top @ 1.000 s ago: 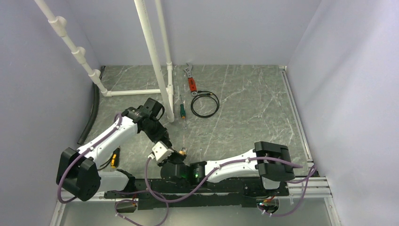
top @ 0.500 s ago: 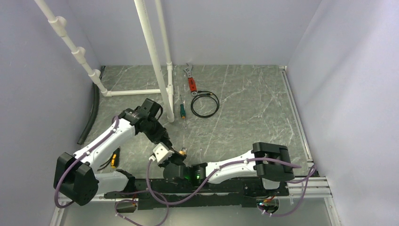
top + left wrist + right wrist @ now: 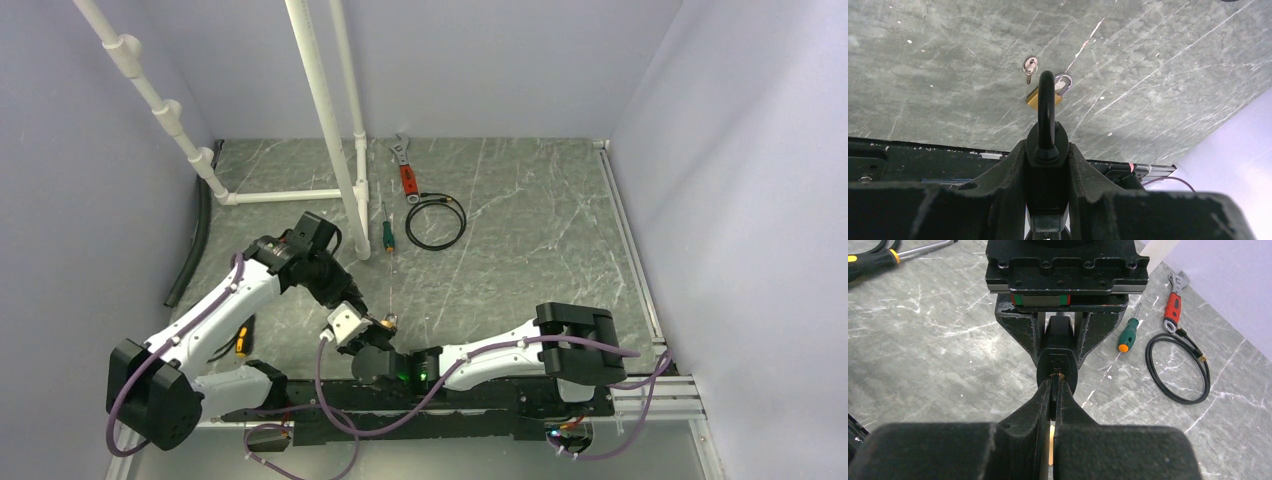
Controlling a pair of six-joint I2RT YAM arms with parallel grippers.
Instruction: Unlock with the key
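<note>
At about 6 o'clock on the grey desk point(image 3: 540, 220), close to the arm bases, the two grippers meet nose to nose. The left gripper point(image 3: 1047, 157) is clenched on a black padlock point(image 3: 1046, 125), shackle pointing away from its wrist camera. The right gripper point(image 3: 1053, 387) is pinched tight on the key point(image 3: 1051, 440). Only a thin yellowish sliver of it shows in the slit between the fingers, and its tip sits at the underside of the black padlock. Whether the blade is in the keyhole cannot be told. On the desk past the black shackle, at 12 o'clock in the left wrist view, lies a brass padlock point(image 3: 1040, 99). A small ring of silver keys point(image 3: 1029, 65) lies at its 11 o'clock, just beside it. Far off at the desk's 12 o'clock lie a green-handled screwdriver point(image 3: 1128, 334), a coiled black cable point(image 3: 1148, 360) and a red-handled wrench point(image 3: 1173, 307).
</note>
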